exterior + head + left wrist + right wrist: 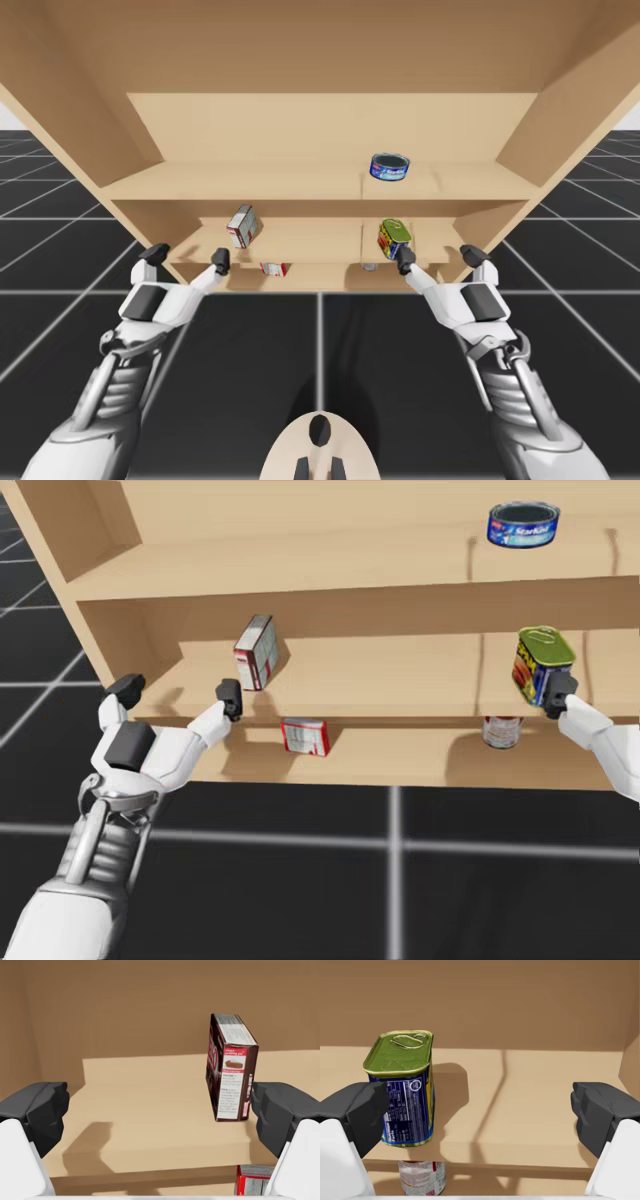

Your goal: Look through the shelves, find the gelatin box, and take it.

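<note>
- Our left gripper [178, 693] hovers at the front edge of the middle shelf [400, 680], near its left end. Its fingers are spread wide and hold nothing. We judge it is posed there to inspect what stands on that shelf.
- A tall dark box [231, 1067] stands upright ahead of that gripper, close by one finger. We cannot tell whether the two touch, and the other finger is well apart from the box.
- The red box [305, 736] sits on the lower shelf [420, 760], close to its front edge and left of its middle, lower than the left gripper and a little to its side. By colour and shape we judge this, rather than the dark one, the likelier gelatin box.
- Our right gripper [480, 1110] is also wide open and empty, at the middle shelf's front edge toward the right end. A blue can with a green lid [405, 1095] stands upright ahead of one finger.
- A red and white can [500, 730] stands on the lower shelf beneath that blue can.
- A flat blue can [523, 525] rests on the top shelf [300, 565], toward its right end.
- As we judge it, the middle shelf's board lies between the left gripper and the red box, so the gripper would need to drop below that edge. The dark box is close enough to be knocked.
</note>
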You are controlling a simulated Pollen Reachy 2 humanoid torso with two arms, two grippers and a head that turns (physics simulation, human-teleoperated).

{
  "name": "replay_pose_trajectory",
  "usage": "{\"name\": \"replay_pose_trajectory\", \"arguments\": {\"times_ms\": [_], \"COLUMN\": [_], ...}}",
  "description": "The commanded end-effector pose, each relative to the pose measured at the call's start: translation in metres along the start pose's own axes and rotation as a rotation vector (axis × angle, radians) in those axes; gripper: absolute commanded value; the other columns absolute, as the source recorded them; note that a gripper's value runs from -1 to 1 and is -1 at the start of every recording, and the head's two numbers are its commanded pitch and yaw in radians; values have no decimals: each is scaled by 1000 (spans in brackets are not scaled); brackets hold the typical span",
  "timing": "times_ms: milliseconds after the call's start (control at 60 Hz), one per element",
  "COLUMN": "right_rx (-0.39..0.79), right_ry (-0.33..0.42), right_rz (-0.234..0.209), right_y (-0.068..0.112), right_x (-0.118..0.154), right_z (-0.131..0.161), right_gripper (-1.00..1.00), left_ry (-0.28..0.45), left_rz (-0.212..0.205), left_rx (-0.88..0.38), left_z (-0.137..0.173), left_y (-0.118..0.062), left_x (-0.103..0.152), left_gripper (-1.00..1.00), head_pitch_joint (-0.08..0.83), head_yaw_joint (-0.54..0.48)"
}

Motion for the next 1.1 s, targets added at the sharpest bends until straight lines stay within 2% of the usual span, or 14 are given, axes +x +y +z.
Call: {"name": "replay_pose_trajectory", "arguments": {"times_ms": [17,150,200,267,300,333,367,467,533,650,767,883,917,1100], "right_rx": [-1,-6,-7,-9,-10,-10,-11,-14,-18,-37,-46,-46,-46,-45], "right_ry": [2,2,1,1,0,1,2,0,-5,-20,-33,-37,-37,-35], "right_rz": [12,14,13,14,17,16,16,17,15,11,5,6,8,13], "right_y": [2,3,3,3,3,3,3,3,2,1,0,-1,-1,-1], "right_x": [-2,-3,-3,-4,-5,-5,-6,-6,-5,-4,-2,-2,-2,-2], "right_z": [0,0,-1,-1,-2,-2,-2,-3,-3,-2,-2,-2,-2,-1], "right_gripper": [-1000,-1000,-1000,-1000,-1000,-1000,-1000,-1000,-1000,-1000,-1000,-1000,-1000,-1000], "left_ry": [-21,-39,-8,76,168,174,176,203,178,201,224,263,273,315], "left_rz": [6,44,56,108,132,140,182,161,157,166,178,169,151,162], "left_rx": [-22,-51,-61,-66,-66,-99,-87,-121,-141,-168,-181,-165,-156,-147], "left_z": [7,19,25,36,43,47,52,60,62,59,44,22,13,-22], "left_y": [-9,-20,-24,-34,-40,-45,-51,-60,-67,-79,-89,-97,-99,-111], "left_x": [6,23,30,38,38,35,29,11,-5,-30,-51,-72,-79,-92], "left_gripper": [-1000,-1000,-1000,-1000,-1000,-1000,-1000,-1000,-1000,-1000,-1000,-1000,-1000,-1000], "head_pitch_joint": [577,576,577,576,576,575,575,573,570,566,566,571,573,582], "head_yaw_joint": [188,185,186,189,190,192,194,199,201,206,206,199,196,200]}}
